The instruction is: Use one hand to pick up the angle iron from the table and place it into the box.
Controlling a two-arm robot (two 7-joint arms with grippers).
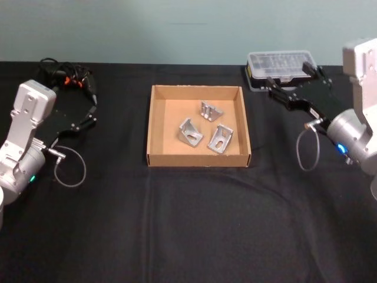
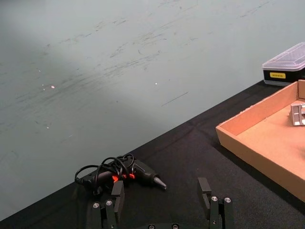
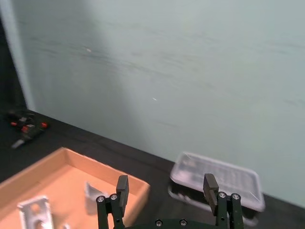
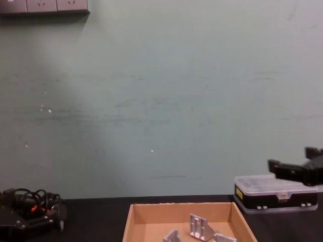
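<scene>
Shallow tan cardboard box (image 1: 156,127) at centre of head view, on flat matte black tabletop (image 1: 188,224). Three silver cast-metal angle irons inside: one toward upper middle of the tray (image 1: 211,110), one at left-centre (image 1: 190,131), one at right-centre (image 1: 220,139), all apart from one another and clear of the walls. No angle iron discernible on the bare tabletop around the box.

Right black gripper (image 1: 283,93) on boxy silver-grey arm, upper right of head view, raised above the tabletop near the clear-lidded black-and-yellow plastic organiser case (image 1: 280,66). Jaws spread wide in right wrist view, fingers (image 3: 122,186) well separated, nothing between them. Left black gripper (image 1: 88,115) at left edge of head view, likewise spread wide and empty, fingers (image 2: 204,187) apart in left wrist view, near a black tangle of cables with orange accents (image 1: 68,76) at upper left.

Judgement: placement step appears complete or between cycles; both arms withdrawn to the sides. For good practice at this stage: keep the working gripper high enough to clear the near wall of the box and the organiser case. If a further piece is to be fetched, approach from above, close across a flat flange rather than the ribbed gusset, lower fully into the tray over a bare patch of floor before release. Risk: dropping onto the pieces already in the tray, with resulting tumble or bounce.
</scene>
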